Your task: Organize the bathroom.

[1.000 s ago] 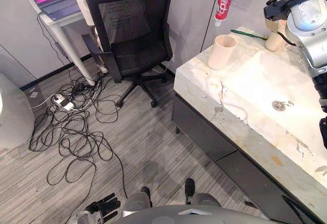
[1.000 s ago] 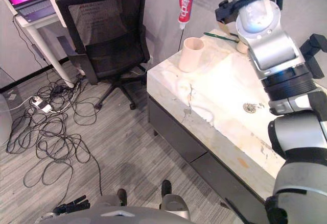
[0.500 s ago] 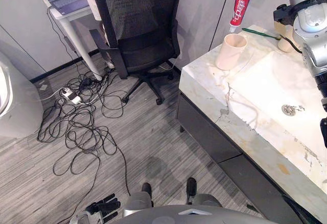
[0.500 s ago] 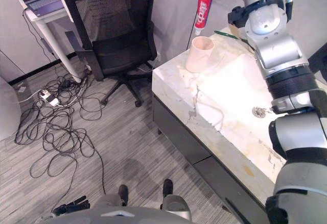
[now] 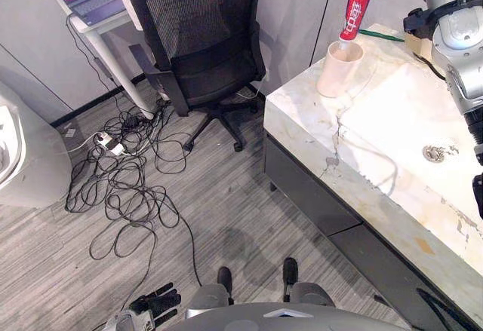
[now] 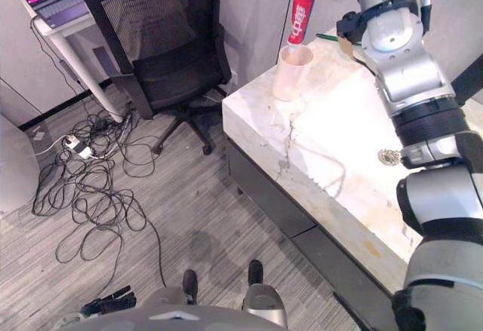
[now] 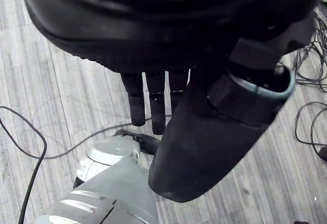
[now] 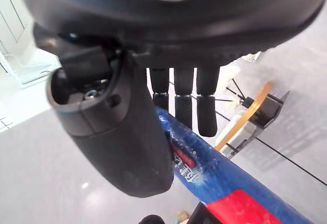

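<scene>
right hand (image 8: pixel 127 132) grips a tube (image 5: pixel 355 8) between thumb and fingers, held upright at the far end of the desk (image 5: pixel 377 157), cap end down at the mouth of the cup (image 5: pixel 338 68). cup stands near the desk's far left corner. green toothbrush (image 5: pixel 381 35) lies behind it, second cup (image 5: pixel 419 43) beside. drain (image 5: pixel 435 153) sits in the basin. left hand (image 5: pixel 155 304) hangs low over the floor, fingers straight, holding nothing. chair (image 5: pixel 200 44) stands left of the desk.
</scene>
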### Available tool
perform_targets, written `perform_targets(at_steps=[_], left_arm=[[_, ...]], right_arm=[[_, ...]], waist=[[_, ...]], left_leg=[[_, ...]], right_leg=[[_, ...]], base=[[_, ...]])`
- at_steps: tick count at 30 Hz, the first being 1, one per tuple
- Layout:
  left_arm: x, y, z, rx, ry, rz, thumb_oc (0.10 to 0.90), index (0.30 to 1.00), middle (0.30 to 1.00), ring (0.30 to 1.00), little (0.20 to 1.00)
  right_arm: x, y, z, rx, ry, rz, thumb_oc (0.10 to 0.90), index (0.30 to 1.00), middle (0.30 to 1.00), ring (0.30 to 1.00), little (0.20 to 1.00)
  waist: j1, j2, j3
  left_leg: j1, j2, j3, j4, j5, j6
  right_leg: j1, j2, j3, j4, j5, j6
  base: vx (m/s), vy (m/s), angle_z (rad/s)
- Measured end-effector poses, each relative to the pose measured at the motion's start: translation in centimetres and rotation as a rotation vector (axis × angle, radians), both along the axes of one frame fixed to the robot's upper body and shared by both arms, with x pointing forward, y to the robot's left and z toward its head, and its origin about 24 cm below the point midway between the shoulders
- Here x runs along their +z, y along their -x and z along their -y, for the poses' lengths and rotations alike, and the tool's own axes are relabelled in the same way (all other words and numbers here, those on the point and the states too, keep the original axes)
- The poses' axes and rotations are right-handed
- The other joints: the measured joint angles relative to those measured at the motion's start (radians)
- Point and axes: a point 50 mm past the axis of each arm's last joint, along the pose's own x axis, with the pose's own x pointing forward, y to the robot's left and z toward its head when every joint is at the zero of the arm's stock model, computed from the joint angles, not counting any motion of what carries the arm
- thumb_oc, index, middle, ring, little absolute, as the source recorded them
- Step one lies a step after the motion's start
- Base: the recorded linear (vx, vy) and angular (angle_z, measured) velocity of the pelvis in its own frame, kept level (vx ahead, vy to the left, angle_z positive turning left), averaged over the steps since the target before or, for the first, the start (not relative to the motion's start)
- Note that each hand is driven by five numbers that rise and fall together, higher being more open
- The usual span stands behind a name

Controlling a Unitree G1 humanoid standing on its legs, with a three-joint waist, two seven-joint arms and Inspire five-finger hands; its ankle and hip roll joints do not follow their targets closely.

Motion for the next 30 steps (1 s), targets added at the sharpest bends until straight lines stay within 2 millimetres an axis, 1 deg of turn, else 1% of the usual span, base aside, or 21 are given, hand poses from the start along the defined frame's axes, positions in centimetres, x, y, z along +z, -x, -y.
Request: perform_targets(at_steps=[1, 4, 8, 12, 13, 16, 17, 18, 19, 20, 21, 22, 23, 26, 30], left_arm=[[0.0, 0.0, 0.0, 0.0, 0.0, 0.0, 0.624, 0.636, 0.636, 0.636, 0.636], [0.0, -0.1, 0.1, -0.001, 0.002, 0.003, 0.624, 0.636, 0.636, 0.636, 0.636], [0.0, 0.0, 0.1, 0.0, 0.004, 0.002, 0.623, 0.634, 0.634, 0.634, 0.634], [0.0, -0.6, 0.2, -0.005, 0.007, 0.016, 0.623, 0.634, 0.634, 0.634, 0.634], [0.0, -0.8, 0.3, -0.006, 0.012, 0.019, 0.624, 0.636, 0.636, 0.636, 0.636], [0.0, -1.0, 0.3, -0.007, 0.015, 0.023, 0.62, 0.629, 0.629, 0.629, 0.629], [0.0, -1.0, 0.4, -0.007, 0.017, 0.025, 0.624, 0.636, 0.636, 0.636, 0.636], [0.0, -1.1, 0.4, -0.008, 0.019, 0.029, 0.624, 0.636, 0.636, 0.636, 0.636], [0.0, -1.1, 0.5, -0.01, 0.021, 0.034, 0.632, 0.648, 0.648, 0.648, 0.648], [0.0, -1.2, 0.5, -0.011, 0.022, 0.038, 0.646, 0.669, 0.669, 0.669, 0.669], [0.0, -1.3, 0.5, -0.012, 0.023, 0.04, 0.643, 0.665, 0.665, 0.665, 0.665], [0.0, -1.3, 0.5, -0.013, 0.025, 0.043, 0.624, 0.636, 0.636, 0.636, 0.636], [0.0, -1.3, 0.5, -0.013, 0.026, 0.043, 0.618, 0.627, 0.627, 0.627, 0.627], [0.0, -1.3, 0.6, -0.014, 0.03, 0.044, 0.618, 0.627, 0.627, 0.627, 0.627], [-0.1, -1.1, 0.5, -0.01, 0.03, 0.034, 0.624, 0.636, 0.636, 0.636, 0.636]], right_arm=[[0.0, 0.0, 0.0, 0.0, 0.0, 0.0, 0.4, 0.3, 0.3, 0.3, 0.3], [0.0, 0.0, 0.0, -0.002, 0.0, -0.003, 0.4, 0.3, 0.3, 0.3, 0.3], [-0.1, -0.1, 0.1, -0.009, -0.002, -0.011, 0.4, 0.3, 0.3, 0.3, 0.3], [-0.2, -0.2, 0.1, -0.01, -0.006, -0.026, 0.4, 0.3, 0.3, 0.3, 0.3], [-0.7, -0.4, 0.0, -0.005, -0.004, -0.051, 0.4, 0.3, 0.3, 0.3, 0.3], [-1.4, -0.6, -0.1, -0.004, -0.008, -0.08, 0.4, 0.3, 0.3, 0.3, 0.3], [-1.9, -0.8, -0.3, 0.0, -0.018, -0.1, 0.4, 0.3, 0.3, 0.3, 0.3], [-2.3, -0.9, -0.3, 0.003, -0.033, -0.108, 0.449, 0.373, 0.373, 0.373, 0.373], [-2.5, -1.0, -0.3, 0.004, -0.037, -0.118, 0.598, 0.596, 0.596, 0.596, 0.596], [-2.9, -1.1, -0.3, 0.009, -0.035, -0.135, 0.8, 0.9, 0.9, 0.9, 0.9], [-3.2, -1.1, -0.3, 0.012, -0.032, -0.148, 0.8, 0.9, 0.9, 0.9, 0.9], [-3.5, -1.2, -0.2, 0.023, -0.041, -0.169, 0.8, 0.9, 0.9, 0.9, 0.9], [-3.8, -1.3, -0.3, 0.036, -0.051, -0.191, 0.8, 0.9, 0.9, 0.9, 0.9], [-5.1, -1.7, -0.4, 0.063, -0.038, -0.293, 0.8, 0.9, 0.9, 0.9, 0.9], [-5.4, -1.7, -0.5, 0.081, -0.026, -0.324, 0.8, 0.9, 0.9, 0.9, 0.9]], waist=[[0.0, 0.0, 0.0], [-0.005, 0.019, 0.018], [-0.012, 0.022, 0.02], [-0.015, 0.028, 0.028], [-0.014, 0.034, 0.032], [-0.014, 0.037, 0.033], [-0.014, 0.037, 0.033], [-0.015, 0.037, 0.033], [-0.015, 0.037, 0.034], [-0.016, 0.037, 0.034], [-0.016, 0.037, 0.034], [-0.015, 0.037, 0.034], [-0.016, 0.036, 0.034], [-0.019, 0.034, 0.035], [-0.027, 0.021, 0.043]], left_leg=[[0.0, 0.0, 0.0, 0.0, 0.0, 0.0], [0.01, 0.002, 0.012, -0.015, 0.001, -0.001], [0.009, 0.002, 0.014, -0.016, 0.004, -0.001], [0.008, 0.001, 0.014, -0.016, 0.004, -0.002], [0.008, 0.001, 0.014, -0.017, 0.004, -0.002], [0.008, 0.003, 0.014, -0.017, 0.005, -0.002], [0.009, 0.003, 0.014, -0.017, 0.005, -0.003], [0.009, 0.003, 0.014, -0.017, 0.005, -0.003], [0.009, 0.003, 0.014, -0.017, 0.005, -0.003], [0.009, 0.003, 0.014, -0.017, 0.006, -0.004], [0.009, 0.003, 0.014, -0.017, 0.006, -0.004], [0.009, 0.003, 0.013, -0.017, 0.006, -0.004], [0.009, 0.004, 0.013, -0.017, 0.006, -0.004], [0.009, 0.004, 0.013, -0.017, 0.006, -0.004], [0.012, 0.005, 0.013, -0.016, 0.006, -0.005]], right_leg=[[0.0, 0.0, 0.0, 0.0, 0.0, 0.0], [-0.001, 0.003, 0.01, 0.0, 0.0, 0.0], [-0.005, 0.004, 0.012, 0.0, 0.0, 0.0], [-0.008, 0.003, 0.012, 0.0, 0.0, 0.0], [-0.008, 0.002, 0.012, 0.0, 0.0, 0.0], [-0.008, 0.004, 0.012, 0.0, 0.0, 0.0], [-0.007, 0.004, 0.012, 0.0, 0.0, 0.0], [-0.007, 0.004, 0.012, 0.0, 0.0, 0.0], [-0.007, 0.004, 0.012, 0.0, 0.0, 0.0], [-0.007, 0.004, 0.012, 0.0, 0.0, 0.0], [-0.006, 0.004, 0.012, 0.0, 0.0, 0.0], [-0.006, 0.005, 0.012, 0.0, 0.0, 0.0], [-0.006, 0.005, 0.012, 0.0, 0.0, 0.0], [-0.006, 0.006, 0.012, 0.0, 0.0, 0.0], [-0.004, 0.007, 0.012, 0.0, 0.001, -0.001]], base=[[-0.01, 0.022, -0.04], [0.01, 0.02, -0.08], [0.0, 0.015, -0.01], [-0.01, 0.024, 0.0], [0.0, 0.0, 0.0], [0.0, 0.0, 0.0], [0.0, 0.0, 0.0], [0.0, 0.0, 0.0], [0.0, 0.0, 0.0], [0.0, 0.0, 0.0], [0.0, 0.0, 0.0], [0.0, 0.0, 0.0], [0.0, 0.0, 0.0], [0.0, 0.0, 0.0], [0.0, 0.0, 0.0]])
